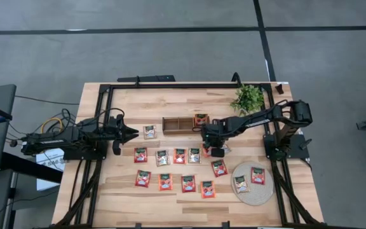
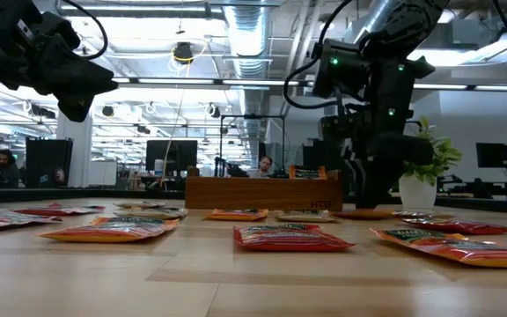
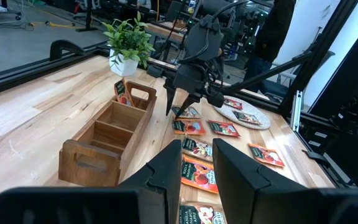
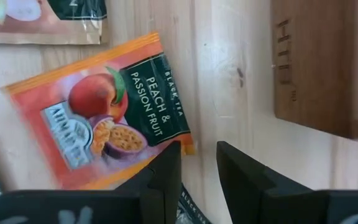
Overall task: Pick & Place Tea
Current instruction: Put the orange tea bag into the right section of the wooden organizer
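Several flat tea sachets, red and pale, lie in two rows [image 1: 180, 156] on the wooden table. One pale sachet [image 1: 149, 131] lies just in front of my left gripper [image 1: 132, 132], which hangs open above the table. One more sachet [image 1: 201, 119] stands in the wooden box's right compartment, and two lie on the round mat [image 1: 250, 192]. My right gripper [image 1: 210, 145] points down, open, low over an orange peach sachet [image 4: 104, 118] that lies flat beside the box; its fingertips [image 4: 169, 165] stand at that sachet's corner. My right gripper comes from above, pointing down, with its open fingers at the corner [image 4: 182, 144] of the orange sachet, which lies flat on the table. Whether a finger touches the sachet, I cannot tell.
A three-compartment wooden box [image 1: 178, 124] stands just beyond the right gripper, its wall [image 4: 316, 62] close to the fingers. A potted green plant [image 1: 248, 98] stands at the far right. A black frame rims the table. Bare wood shows along the near edge.
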